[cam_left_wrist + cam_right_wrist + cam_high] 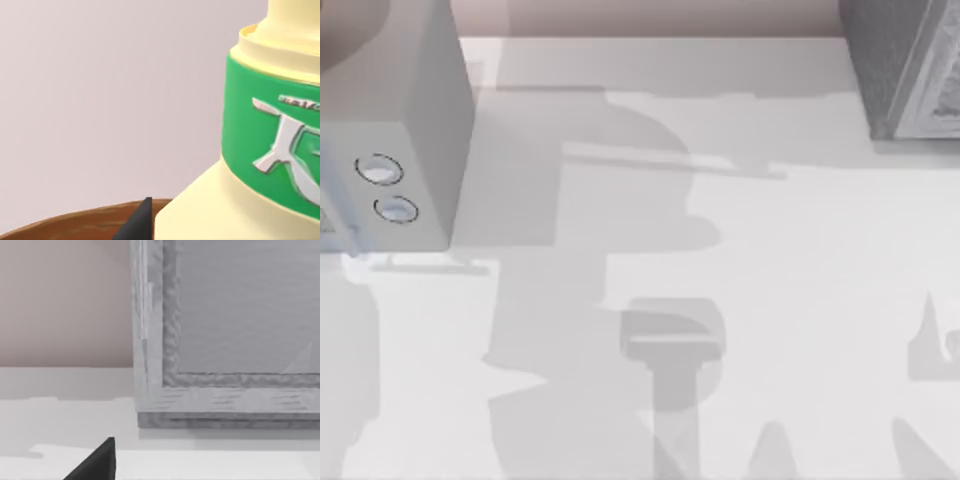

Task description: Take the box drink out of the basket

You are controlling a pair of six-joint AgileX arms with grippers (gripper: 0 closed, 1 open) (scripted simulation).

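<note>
White bench [790, 260] spans most of the top view, crossed by soft grey shadows in the middle and lower left. Pinkish-beige wall [650, 15] strip along the top edge. Grey block [405, 110] with two round marks at upper left. Grey textured box [900, 65] at upper right corner; in the right wrist view it stands on the bench against the same wall [65, 300]. Light even, diffuse.
</note>
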